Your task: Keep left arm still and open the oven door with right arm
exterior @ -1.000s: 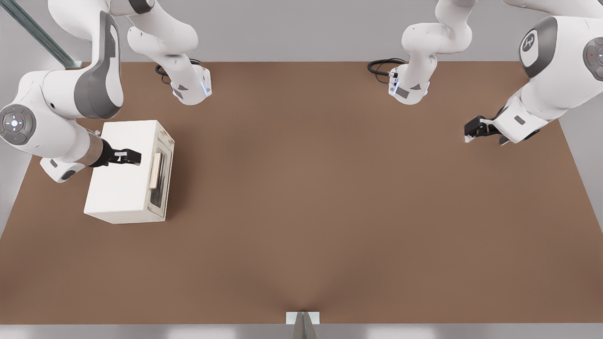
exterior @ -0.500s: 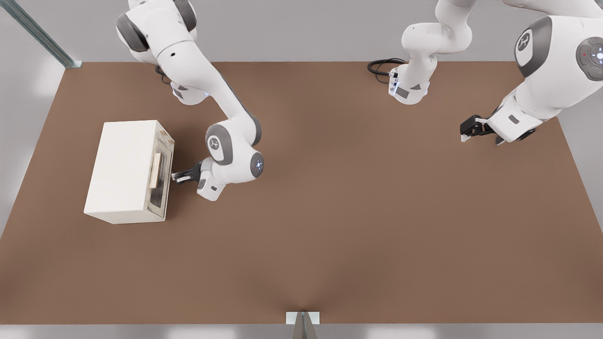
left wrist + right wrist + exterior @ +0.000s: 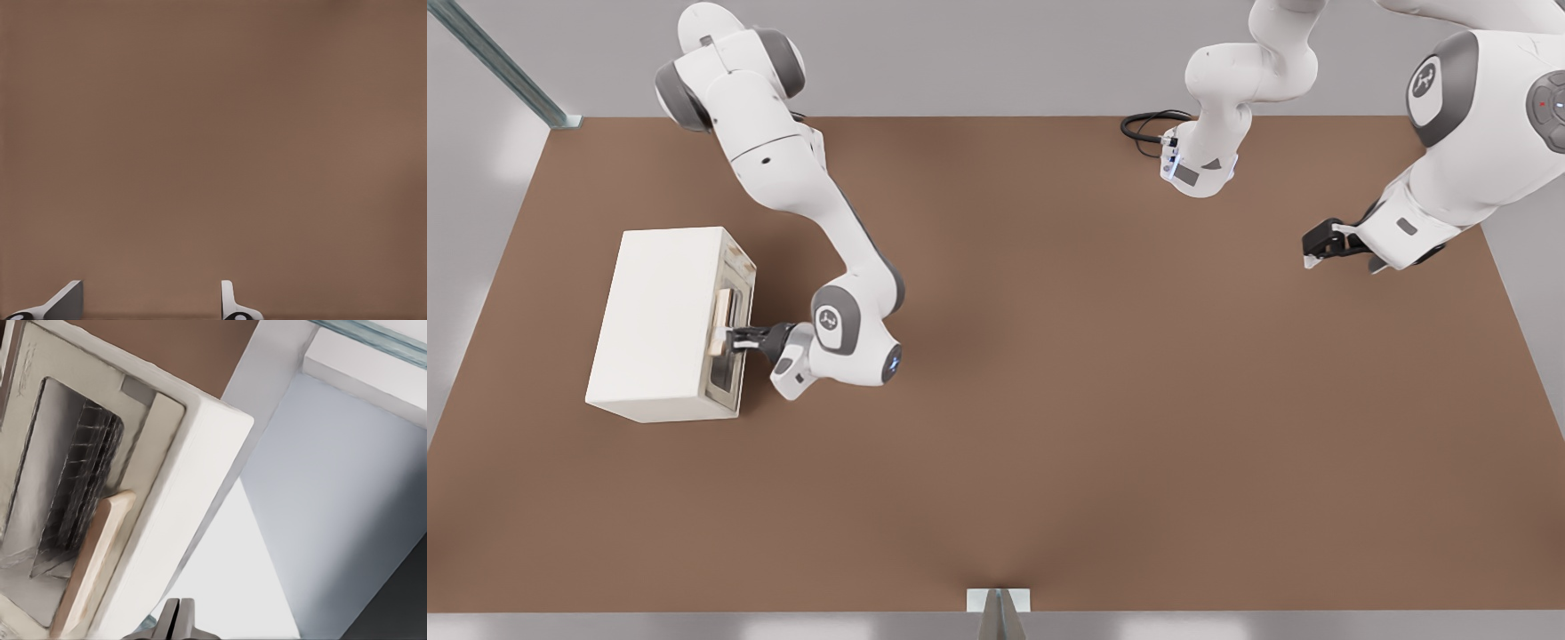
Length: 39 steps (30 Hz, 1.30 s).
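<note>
Because the oven door (image 3: 729, 342) looks a stiff, hinged panel with fragile dark glass, the long beige handle (image 3: 720, 323) is the place to grip. The gripper (image 3: 735, 339) sits at the handle's near end, fingers pressed together. The oven (image 3: 660, 320) stands far left on the table (image 3: 1103, 400).

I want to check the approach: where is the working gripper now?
In the front view the gripper is on the table's left side, at the oven door, near the lower end of its beige handle.
</note>
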Tool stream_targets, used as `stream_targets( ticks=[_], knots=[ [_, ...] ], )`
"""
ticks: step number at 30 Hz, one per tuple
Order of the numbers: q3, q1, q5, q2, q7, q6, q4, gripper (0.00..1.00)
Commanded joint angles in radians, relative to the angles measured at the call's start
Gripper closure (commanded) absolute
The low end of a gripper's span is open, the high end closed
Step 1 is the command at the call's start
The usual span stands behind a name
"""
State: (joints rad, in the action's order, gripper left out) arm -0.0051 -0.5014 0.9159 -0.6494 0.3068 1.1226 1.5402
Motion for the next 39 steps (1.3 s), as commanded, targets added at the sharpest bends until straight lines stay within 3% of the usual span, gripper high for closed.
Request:
stream_targets(
  ticks=[1, 4, 39],
  knots=[
    [0.002, 0.007, -0.035, -0.007, 0.204, -0.012, 0.009, 0.79],
    [0.0, 0.001, -0.043, 0.01, 0.242, 0.036, 0.109, 0.79],
    [0.004, 0.066, -0.051, 0.013, 0.245, 0.112, 0.189, 0.79]
  ],
)
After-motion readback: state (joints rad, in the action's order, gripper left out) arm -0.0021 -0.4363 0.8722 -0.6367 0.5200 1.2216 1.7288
